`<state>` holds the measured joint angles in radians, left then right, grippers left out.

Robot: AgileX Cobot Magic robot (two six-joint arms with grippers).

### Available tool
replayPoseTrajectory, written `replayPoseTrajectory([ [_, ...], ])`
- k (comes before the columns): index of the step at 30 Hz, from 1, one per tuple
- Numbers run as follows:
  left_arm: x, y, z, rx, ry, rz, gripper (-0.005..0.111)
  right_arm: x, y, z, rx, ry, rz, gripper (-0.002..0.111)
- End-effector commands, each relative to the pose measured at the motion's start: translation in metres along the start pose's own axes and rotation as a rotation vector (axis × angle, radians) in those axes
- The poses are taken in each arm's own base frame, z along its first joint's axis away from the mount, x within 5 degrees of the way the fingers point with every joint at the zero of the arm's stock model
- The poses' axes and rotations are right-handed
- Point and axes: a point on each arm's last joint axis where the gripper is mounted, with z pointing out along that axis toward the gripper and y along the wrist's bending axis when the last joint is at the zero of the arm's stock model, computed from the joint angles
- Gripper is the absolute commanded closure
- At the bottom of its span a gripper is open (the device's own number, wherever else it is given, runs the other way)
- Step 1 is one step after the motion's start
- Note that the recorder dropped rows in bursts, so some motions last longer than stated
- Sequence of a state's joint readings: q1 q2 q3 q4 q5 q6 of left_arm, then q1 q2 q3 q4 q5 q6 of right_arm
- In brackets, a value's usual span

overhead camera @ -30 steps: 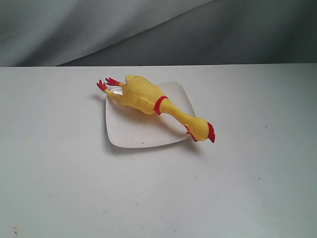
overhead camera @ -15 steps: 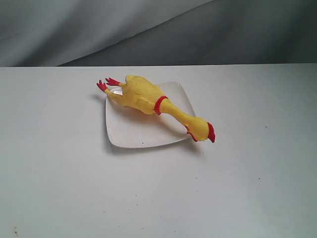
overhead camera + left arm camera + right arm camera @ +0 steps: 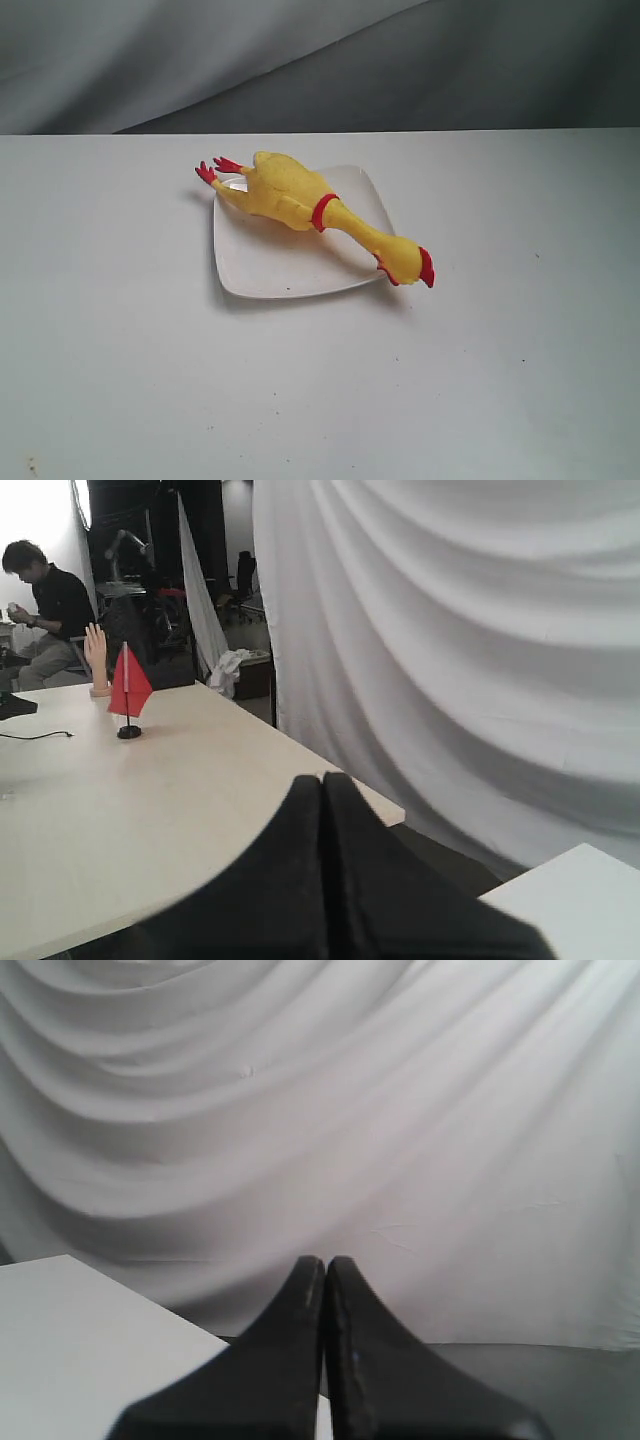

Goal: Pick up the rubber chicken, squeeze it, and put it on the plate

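Finds, at the left, the red feet of the bumpy yellow rubber chicken [image 3: 290, 195] poking past the back corner of the shiny white square plate [image 3: 262, 270], fat body lying on it, long neck and red-combed head sticking out past the right rim, over the smooth white table [image 3: 120, 350]. Shows left gripper [image 3: 322, 785] as two dark blurry fingers pressed together, empty, cut off at the edge; right gripper [image 3: 326, 1265] just the same, before soft folded cloth [image 3: 400, 1110].

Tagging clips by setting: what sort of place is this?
Probably an indoor lab or office: white cloth backdrop behind a white table, with a desk, red flag and seated person beyond.
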<state>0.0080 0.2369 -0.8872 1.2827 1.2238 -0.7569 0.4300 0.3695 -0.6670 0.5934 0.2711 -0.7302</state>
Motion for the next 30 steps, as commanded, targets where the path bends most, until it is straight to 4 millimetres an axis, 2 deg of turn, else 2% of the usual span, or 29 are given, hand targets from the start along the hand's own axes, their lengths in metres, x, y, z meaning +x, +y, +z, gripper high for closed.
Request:
replayPoseTrajectory([
  [1,0.002,0.008,-0.004,-0.004,-0.015,-0.023,0.107,0.003,0.001,0.0,-0.002,0.008,0.006,0.108],
  [6,0.003,0.016,-0.009,-0.033,-0.033,-0.041,0.107,0.003,0.001,0.0,-0.002,0.008,0.008,0.108],
  [9,0.006,0.02,-0.015,-0.037,-0.019,-0.146,0.107,0.003,0.001,0.0,-0.002,0.008,0.008,0.108],
  [11,0.005,0.008,-0.02,0.125,-0.036,-0.254,0.107,0.003,0.001,0.0,-0.002,0.008,0.008,0.108],
  [16,-0.006,-0.049,-0.041,0.758,-0.254,-0.361,0.107,0.003,0.001,0.0,-0.002,0.008,0.008,0.108],
  [18,-0.002,-0.066,-0.046,0.907,-0.297,-0.406,0.107,0.003,0.001,0.0,-0.002,0.008,0.008,0.108],
  [22,0.026,-0.093,-0.042,1.019,-0.212,-0.452,0.107,0.003,0.001,0.0,-0.002,0.008,0.008,0.108],
  [26,0.066,-0.114,-0.033,1.016,-0.097,-0.362,0.107,0.003,0.001,0.0,-0.002,0.008,0.008,0.108],
  [30,0.096,-0.125,-0.028,1.016,-0.056,-0.277,0.107,0.003,0.001,0.0,-0.002,0.008,0.008,0.108],
])
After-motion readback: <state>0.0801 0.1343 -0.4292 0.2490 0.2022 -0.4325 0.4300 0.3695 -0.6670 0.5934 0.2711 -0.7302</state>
